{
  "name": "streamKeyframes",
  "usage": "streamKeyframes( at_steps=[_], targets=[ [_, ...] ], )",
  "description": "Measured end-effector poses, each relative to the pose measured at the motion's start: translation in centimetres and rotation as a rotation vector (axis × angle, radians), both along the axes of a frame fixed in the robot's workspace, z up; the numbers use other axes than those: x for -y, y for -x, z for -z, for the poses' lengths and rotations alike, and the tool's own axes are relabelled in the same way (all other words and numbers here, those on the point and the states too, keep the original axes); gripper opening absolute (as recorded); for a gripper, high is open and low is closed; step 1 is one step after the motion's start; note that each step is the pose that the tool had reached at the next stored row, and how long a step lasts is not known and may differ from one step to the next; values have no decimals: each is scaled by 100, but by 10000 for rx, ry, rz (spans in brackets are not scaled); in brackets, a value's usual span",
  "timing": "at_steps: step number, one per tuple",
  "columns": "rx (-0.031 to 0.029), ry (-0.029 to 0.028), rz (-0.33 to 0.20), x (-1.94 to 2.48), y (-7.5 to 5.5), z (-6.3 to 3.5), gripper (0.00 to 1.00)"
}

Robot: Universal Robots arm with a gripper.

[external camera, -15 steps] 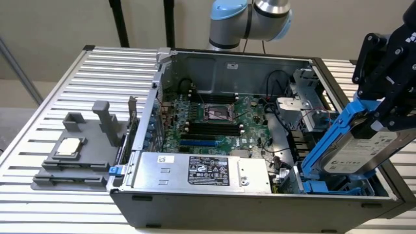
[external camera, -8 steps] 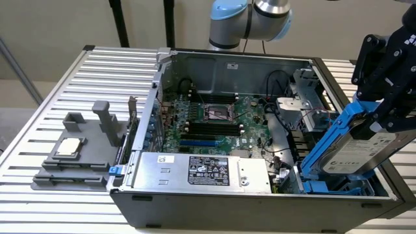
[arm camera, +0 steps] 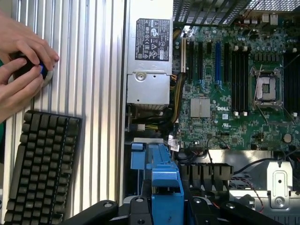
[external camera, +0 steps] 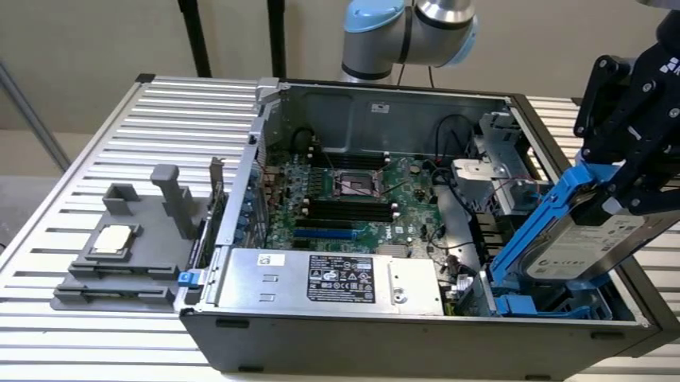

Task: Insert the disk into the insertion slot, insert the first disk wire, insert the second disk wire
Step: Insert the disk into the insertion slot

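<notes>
Gripping the disk [external camera: 590, 239] by its upper end, the fingers [external camera: 629, 192] are closed on it and hold it tilted. Its lower end sits below them at the mouth of the insertion slot [external camera: 542, 306], with the case wall [external camera: 638, 294] close on the outer side and cables crowding the inner side. The black wrist leans down steeply over the case rim. In the wrist view, well away from the fingers past the power supply [arm camera: 149, 70], a person's hands [arm camera: 21, 65] rest on the slatted counter [arm camera: 93, 70] beside a keyboard [arm camera: 42, 173].
</notes>
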State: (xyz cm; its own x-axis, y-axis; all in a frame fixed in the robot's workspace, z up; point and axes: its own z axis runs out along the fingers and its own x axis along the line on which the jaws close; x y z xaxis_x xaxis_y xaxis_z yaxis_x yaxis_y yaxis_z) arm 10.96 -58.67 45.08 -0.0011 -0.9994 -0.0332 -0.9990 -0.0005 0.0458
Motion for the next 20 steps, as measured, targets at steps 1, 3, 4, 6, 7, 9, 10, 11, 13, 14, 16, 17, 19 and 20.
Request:
streamKeyframes(
  at_steps=[1, 3, 4, 6, 7, 9, 10, 11, 13, 14, 16, 17, 19, 20],
  targets=[
    [0, -4, 0, 1, 0, 3, 33],
    [0, -11, 0, 6, 0, 11, 33],
    [0, -12, 0, 7, 0, 14, 33],
    [0, -18, 0, 8, -1, 22, 33],
    [0, -20, -1, 8, -1, 25, 33],
    [0, -24, -2, 8, -3, 28, 33],
    [0, -25, -3, 8, -5, 29, 33],
    [-1, -28, -3, 8, -6, 31, 33],
    [0, -30, -5, 9, -8, 34, 33],
    [0, -32, -5, 9, -8, 38, 33],
    [0, -33, -5, 12, -8, 45, 33],
    [0, -35, -6, 14, -8, 48, 33],
    [0, -37, -7, 21, -8, 52, 33],
    [0, -39, -7, 24, -8, 54, 33]
  ],
)
